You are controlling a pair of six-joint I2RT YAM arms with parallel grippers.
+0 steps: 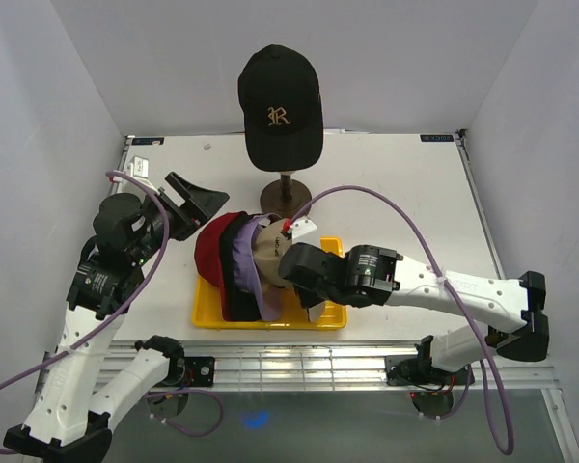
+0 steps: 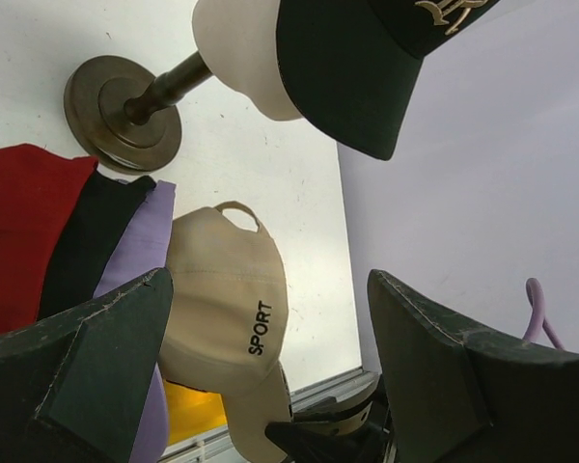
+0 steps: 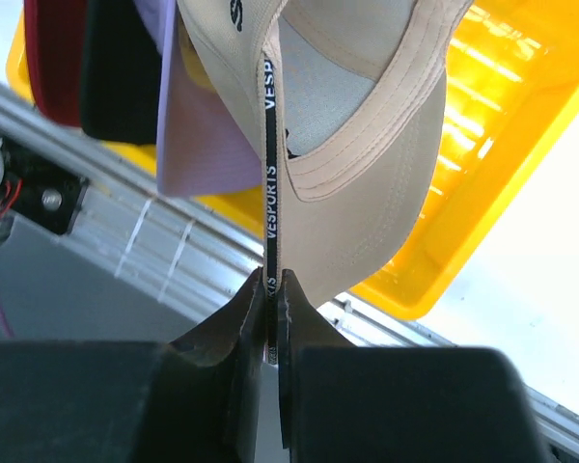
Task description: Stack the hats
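Four caps lie nested on their sides over the yellow tray point(image 1: 208, 316): red point(image 1: 210, 253), black point(image 1: 234, 275), lavender point(image 1: 254, 282), and tan point(image 1: 268, 253) marked "SPORT". My right gripper point(image 3: 273, 289) is shut on the edge of the tan cap's point(image 3: 367, 183) brim, next to the lavender cap point(image 3: 203, 135). My left gripper point(image 1: 188, 203) is open and empty, left of the pile and apart from it. In its wrist view point(image 2: 270, 357) the tan cap point(image 2: 227, 299) shows between the jaws, farther off.
A black cap with a gold "R" point(image 1: 281, 106) sits on a cream mannequin head point(image 2: 236, 53) on a round-based stand point(image 1: 286, 198) behind the tray. White walls enclose the table on three sides. The yellow tray's rim point(image 3: 482, 145) lies under the tan cap.
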